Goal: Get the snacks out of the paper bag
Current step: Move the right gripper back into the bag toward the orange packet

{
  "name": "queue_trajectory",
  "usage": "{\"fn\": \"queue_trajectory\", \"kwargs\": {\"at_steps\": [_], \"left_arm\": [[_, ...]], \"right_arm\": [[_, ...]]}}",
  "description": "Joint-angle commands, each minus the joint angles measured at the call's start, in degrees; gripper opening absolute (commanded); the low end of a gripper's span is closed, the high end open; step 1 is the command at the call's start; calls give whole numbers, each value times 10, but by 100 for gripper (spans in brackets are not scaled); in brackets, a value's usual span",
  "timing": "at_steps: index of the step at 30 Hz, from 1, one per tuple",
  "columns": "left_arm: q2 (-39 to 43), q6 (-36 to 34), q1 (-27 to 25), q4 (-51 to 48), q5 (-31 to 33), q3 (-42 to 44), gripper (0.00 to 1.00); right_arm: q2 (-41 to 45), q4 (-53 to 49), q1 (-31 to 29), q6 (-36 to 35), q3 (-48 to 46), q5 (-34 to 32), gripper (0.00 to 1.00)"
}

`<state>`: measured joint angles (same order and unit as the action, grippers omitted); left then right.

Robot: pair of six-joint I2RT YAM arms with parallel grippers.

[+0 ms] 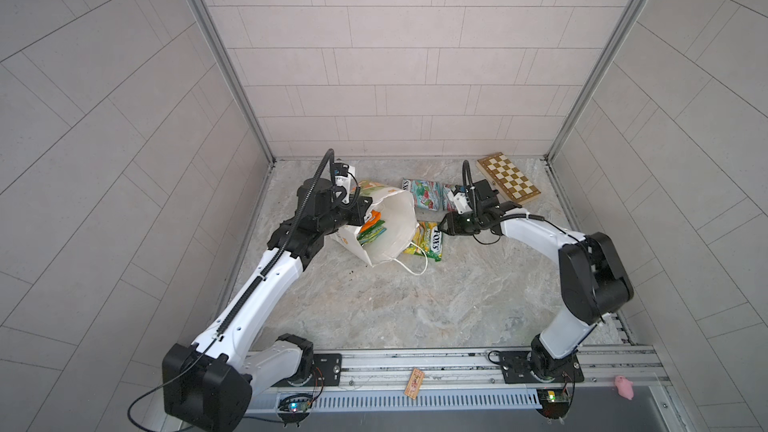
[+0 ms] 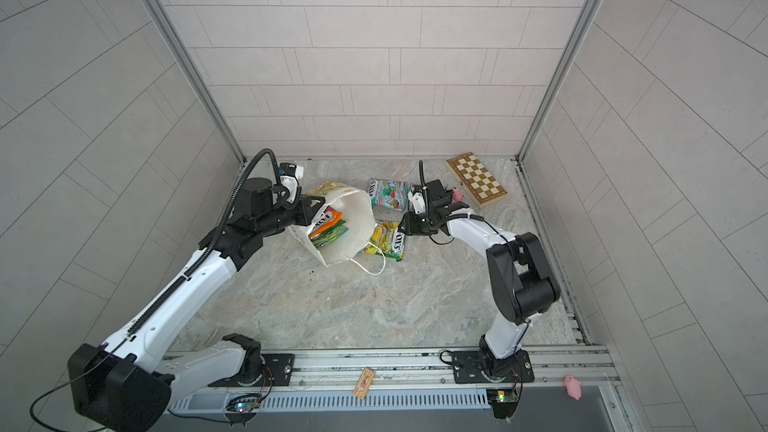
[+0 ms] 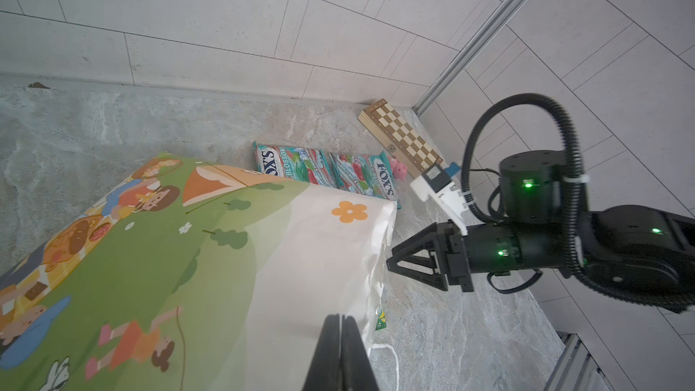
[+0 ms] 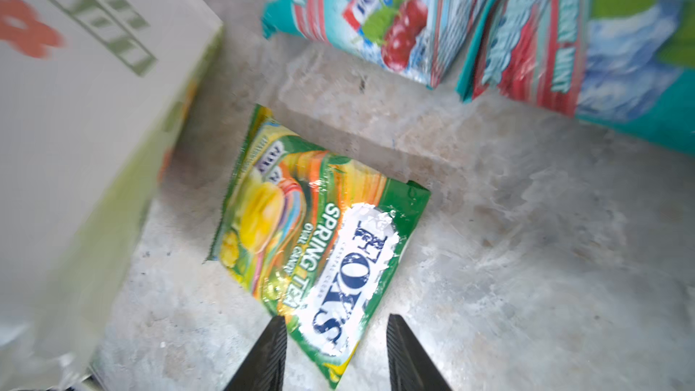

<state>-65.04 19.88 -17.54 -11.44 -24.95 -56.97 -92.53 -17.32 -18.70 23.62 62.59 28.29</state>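
The white paper bag (image 1: 395, 238) (image 2: 355, 238) lies tilted on the table with its mouth open toward the front. Orange and green-yellow snacks (image 1: 372, 229) (image 2: 328, 224) show inside it. My left gripper (image 3: 340, 319) (image 1: 360, 210) is shut on the bag's wall near the rim. A green-yellow snack packet (image 4: 312, 227) (image 1: 430, 243) lies flat on the table beside the bag. One corner of it lies between the spread fingers of my right gripper (image 4: 334, 317) (image 1: 444, 228), which is open. Two teal packets (image 3: 289, 163) (image 3: 364, 174) (image 4: 361, 13) lie behind, near the back wall.
A folded wooden chessboard (image 1: 509, 182) lies at the back right, with a small pink pig (image 2: 457, 194) beside it. Another pink pig (image 1: 624, 386) and a small wooden tag (image 1: 413, 384) sit on the front rail. The bag's cord handle (image 1: 415, 268) trails forward.
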Motion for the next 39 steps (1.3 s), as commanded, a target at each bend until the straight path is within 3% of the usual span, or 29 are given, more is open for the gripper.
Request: {"fn": "queue_trajectory", "kwargs": {"at_steps": [1,10,16,28,39], "left_arm": [[-1,6,0,10,-11,-15,0],[-2,11,-1,11,-11,-15,0],[0,12,-2,11,-9,-15,0],[5,12,-1,12,-5,-14,0],[9,10,-2,14,-2,-12,0]], "right_arm": [[60,20,-4,23,-29,19,45],[163,19,-42,29,-54,106,45],[166,71,-112,46,-68,106,43],[33,158,-234,129,-16,55,36],[-112,272,-259,257,53,41,36]]}}
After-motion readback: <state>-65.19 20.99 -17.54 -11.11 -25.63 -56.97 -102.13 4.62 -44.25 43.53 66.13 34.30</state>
